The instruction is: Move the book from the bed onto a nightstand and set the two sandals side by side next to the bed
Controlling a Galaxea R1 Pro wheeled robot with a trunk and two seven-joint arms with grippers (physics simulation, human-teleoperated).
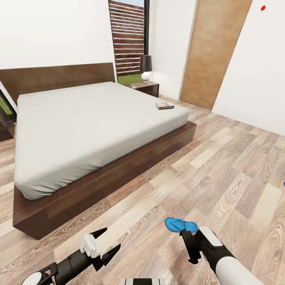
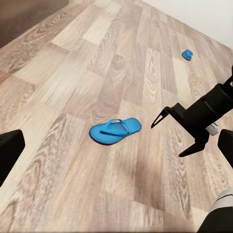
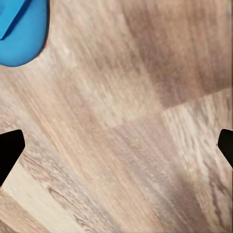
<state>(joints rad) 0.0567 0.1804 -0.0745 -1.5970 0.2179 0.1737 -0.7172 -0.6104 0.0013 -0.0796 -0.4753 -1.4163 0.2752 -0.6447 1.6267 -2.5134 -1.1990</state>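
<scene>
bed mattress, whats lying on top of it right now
Only the book lies on the bed, flat near the right-hand corner at the foot end. The rest of the grey mattress looks bare. Its cover lettering is too small to read.

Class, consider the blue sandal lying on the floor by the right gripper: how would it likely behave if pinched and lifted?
The sandal looks thin and flat, so probably light. Its thin straps suggest it may flex or dangle if pinched there. Lying flat on the smooth floor, it would likely slide, not roll, if the open right gripper nudges it.
</scene>
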